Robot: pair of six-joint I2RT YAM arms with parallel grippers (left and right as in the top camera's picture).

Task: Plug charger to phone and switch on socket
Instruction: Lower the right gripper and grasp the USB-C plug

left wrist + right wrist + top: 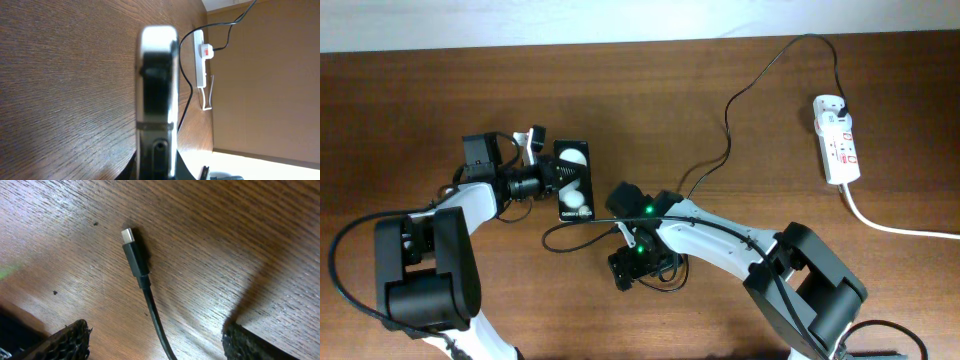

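Observation:
The black phone point(573, 181) shows two white reflections, left of centre above the table. My left gripper point(548, 181) is shut on its long edge. In the left wrist view the phone point(157, 95) appears edge-on, with a small port hole facing the camera. My right gripper point(640, 263) is open, low over the table. In the right wrist view the charger's connector tip point(132, 245) lies on the wood between and ahead of the open fingers point(157, 345). The thin black cable point(728, 120) runs to the white socket strip point(837, 140) at the far right.
The strip's thick white cord point(895, 228) trails off the right edge. The black cable loops on the table point(560, 240) beside the right wrist. The strip also shows in the left wrist view point(200, 62), by a wall.

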